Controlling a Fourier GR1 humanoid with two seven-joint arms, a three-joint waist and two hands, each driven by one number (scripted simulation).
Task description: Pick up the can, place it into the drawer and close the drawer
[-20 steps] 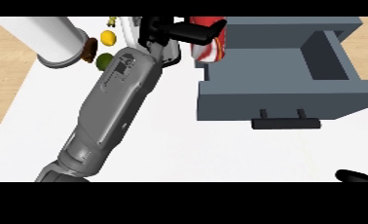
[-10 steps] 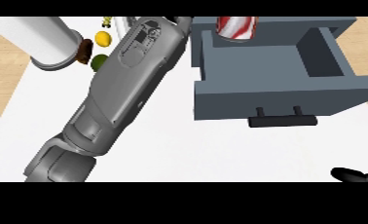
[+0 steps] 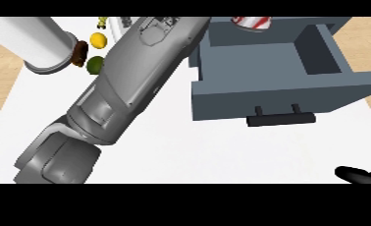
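Can [image 3: 251, 22], red-and-white striped metal cylinder, at top centre of frame, at the far rim of the open grey drawer [image 3: 272, 80]: boxy, matte, bar handle toward viewer. Left forearm [image 3: 130, 80] spans the white tabletop [image 3: 203, 156] diagonally; left hand hidden, grasp indeterminable. Right hand [image 3: 353, 175] at lower right, fingers unclear.

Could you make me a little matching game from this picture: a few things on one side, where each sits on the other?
Things:
1. can
2. drawer handle
3. white cylinder
4. right hand

Places:
A. upper left of the counter
B. lower right corner of the view
C. far end of the open drawer
D. near face of the drawer

Pairs: 1-C, 2-D, 3-A, 4-B
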